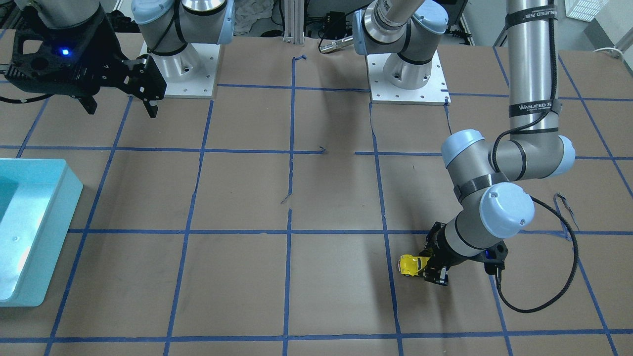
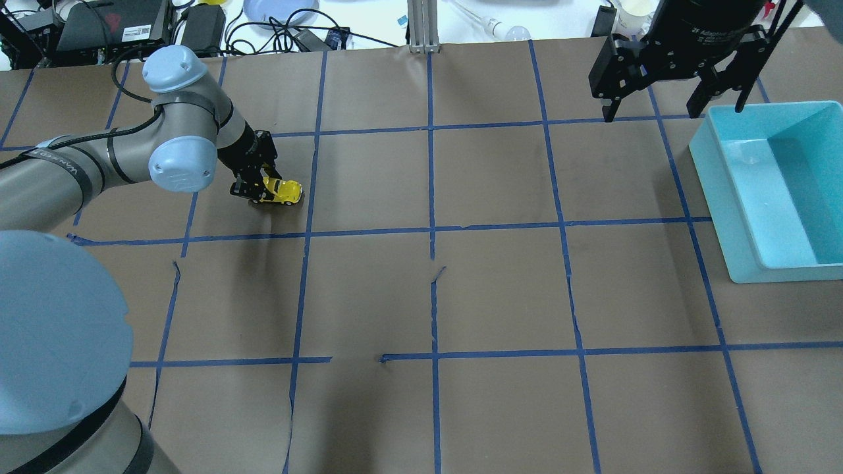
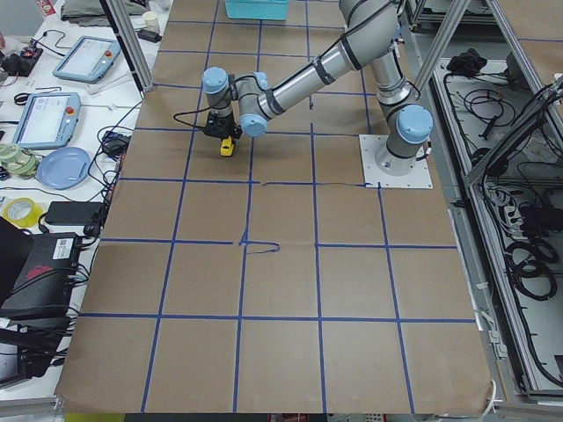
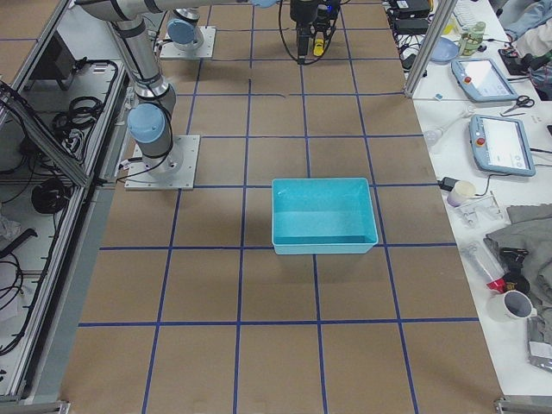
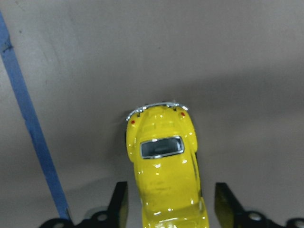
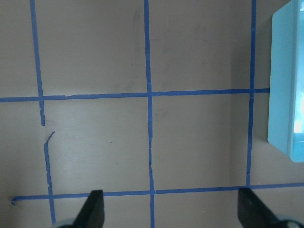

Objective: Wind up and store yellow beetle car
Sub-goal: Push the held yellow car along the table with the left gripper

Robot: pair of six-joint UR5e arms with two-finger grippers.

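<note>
The yellow beetle car (image 1: 409,265) stands on its wheels on the brown paper-covered table, seen also in the overhead view (image 2: 284,191) and the left wrist view (image 5: 164,161). My left gripper (image 1: 431,270) is low at the table and open. Its two fingers (image 5: 119,204) straddle one end of the car with small gaps on both sides, and the car's other end sticks out beyond the fingertips. My right gripper (image 2: 672,113) hangs open and empty high above the table, beside the teal bin (image 2: 724,197).
The teal bin (image 1: 49,222) holds nothing and sits far from the car, on my right side; it also shows at the edge of the right wrist view (image 6: 282,95). Blue tape lines grid the table. Arm bases stand at the near edge (image 1: 408,79).
</note>
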